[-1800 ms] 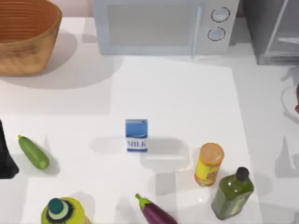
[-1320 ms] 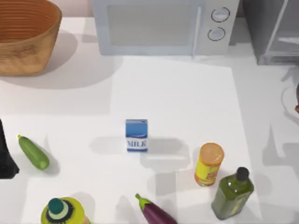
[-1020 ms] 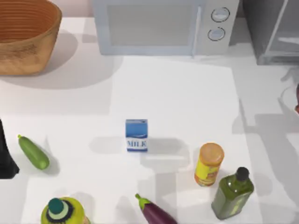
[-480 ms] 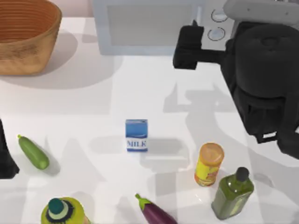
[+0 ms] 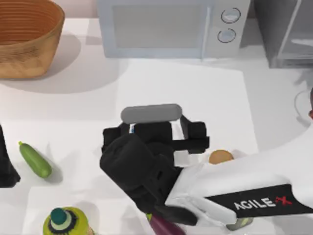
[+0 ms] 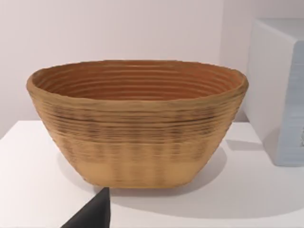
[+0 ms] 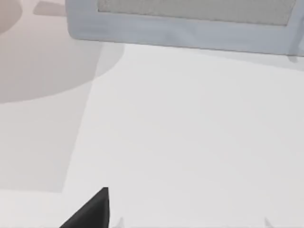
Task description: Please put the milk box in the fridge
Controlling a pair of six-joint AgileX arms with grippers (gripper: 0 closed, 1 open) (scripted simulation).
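Observation:
The milk box is almost wholly hidden in the top view: just a thin blue sliver of it peeks out beneath my right arm. My right gripper hangs directly over the spot where the box stands, in the middle of the table, with its white forearm reaching in from the lower right. The fridge, dark grey with a light-grey door frame, stands at the far right corner. My left gripper sits parked at the table's left edge.
A light-grey microwave stands at the back, with a wicker basket at the back left. A zucchini lies at the left. Along the front are a green-capped bottle, an eggplant and a yellow canister, half covered by the arm.
My right arm came in from the right, passed in front of the microwave, and now sits over the milk box, covering it. Nothing on the table has shifted.

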